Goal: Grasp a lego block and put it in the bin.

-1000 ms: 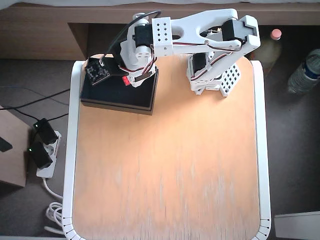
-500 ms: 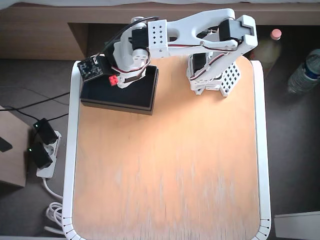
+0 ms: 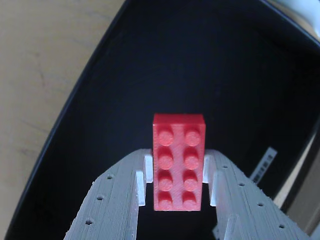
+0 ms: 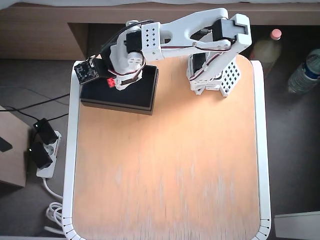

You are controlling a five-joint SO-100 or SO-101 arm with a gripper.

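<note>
Gripper: the gripper [image 3: 176,197] pinches the lego block [image 3: 178,161] from both sides (studs face the wrist camera).
Block: held above the bin's [image 3: 100,100] dark interior.
Overhead only: the arm [image 4: 190,30] reaches over the bin [image 4: 135,97] at the table's [image 4: 170,165] far-left corner; block [image 4: 110,82] barely visible.

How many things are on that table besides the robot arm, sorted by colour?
Red: 1, the lego block, held in the tool above the bin.
Black: 1, the bin.
Total: 2.
</note>
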